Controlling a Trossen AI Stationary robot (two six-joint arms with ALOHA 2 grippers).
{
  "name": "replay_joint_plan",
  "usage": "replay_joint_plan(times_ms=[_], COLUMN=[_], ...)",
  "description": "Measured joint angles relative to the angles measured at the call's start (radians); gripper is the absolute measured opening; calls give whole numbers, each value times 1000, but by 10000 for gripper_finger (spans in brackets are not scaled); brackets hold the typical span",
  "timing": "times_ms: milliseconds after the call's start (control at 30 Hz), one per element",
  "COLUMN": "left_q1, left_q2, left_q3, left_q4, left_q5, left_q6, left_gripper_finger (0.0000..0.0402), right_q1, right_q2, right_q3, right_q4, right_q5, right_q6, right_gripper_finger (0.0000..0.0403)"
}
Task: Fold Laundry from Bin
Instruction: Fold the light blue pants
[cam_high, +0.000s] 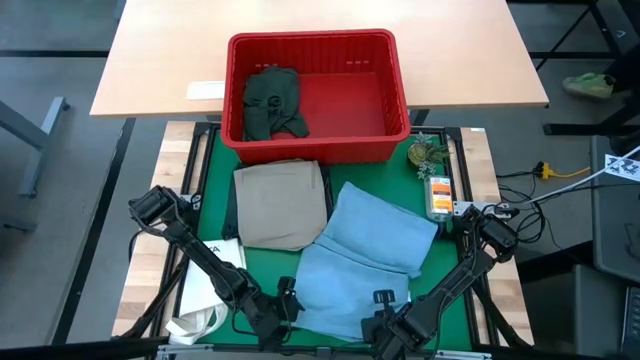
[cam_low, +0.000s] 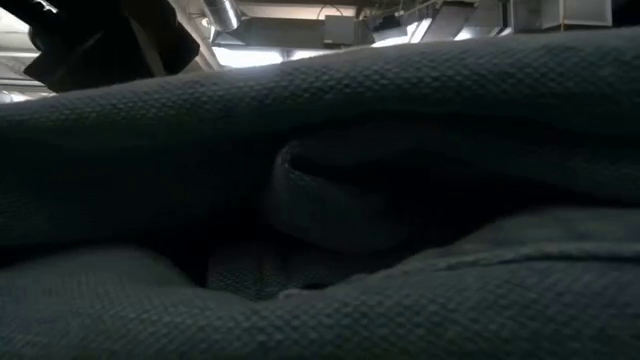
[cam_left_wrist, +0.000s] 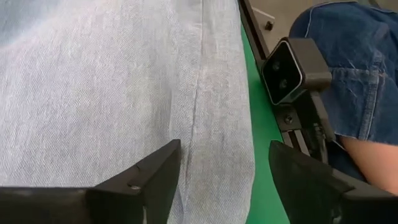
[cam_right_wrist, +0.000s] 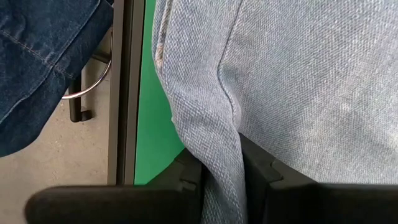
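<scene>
The light blue jeans (cam_high: 360, 255) lie partly folded on the green mat (cam_high: 215, 160) and fill the low view (cam_low: 320, 150). My right gripper (cam_right_wrist: 222, 180) is shut on them at their near edge. My left gripper (cam_left_wrist: 225, 174) stands open at the jeans' near left edge (cam_left_wrist: 242, 155), one finger (cam_left_wrist: 152, 180) over the cloth and the other (cam_left_wrist: 305, 180) over the mat; whether it touches the cloth, I cannot tell. The red bin (cam_high: 318, 95) stands at the far side with a dark green piece (cam_high: 272, 100) lying on its floor. My right gripper pinches a raised fold of the jeans (cam_right_wrist: 217, 134) between its two fingers, at the garment's near edge. The fingers come from above, pointing steeply down. The fold stands up between the fingers, while the rest of the jeans lies on the mat.
Folded khaki trousers (cam_high: 280, 205) lie left of the jeans. A white tote bag (cam_high: 205, 300) lies at the near left. A small plant (cam_high: 425, 152) and an orange item (cam_high: 440, 195) sit at the mat's right edge. A person's leg in dark jeans (cam_left_wrist: 348, 74) is close to the near edge.
</scene>
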Motion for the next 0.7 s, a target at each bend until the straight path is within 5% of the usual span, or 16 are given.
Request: replay_joint_plan(times_ms=[700], left_q1=[-72], left_q2=[38], left_q3=[2], left_q4=[8], left_q5=[-74], left_q6=[58], left_gripper_finger=[248], right_q1=[1], right_q2=[-1], right_q3=[1], right_q4=[-2], right_q5=[0], right_q6=[0], right_gripper_finger=[62])
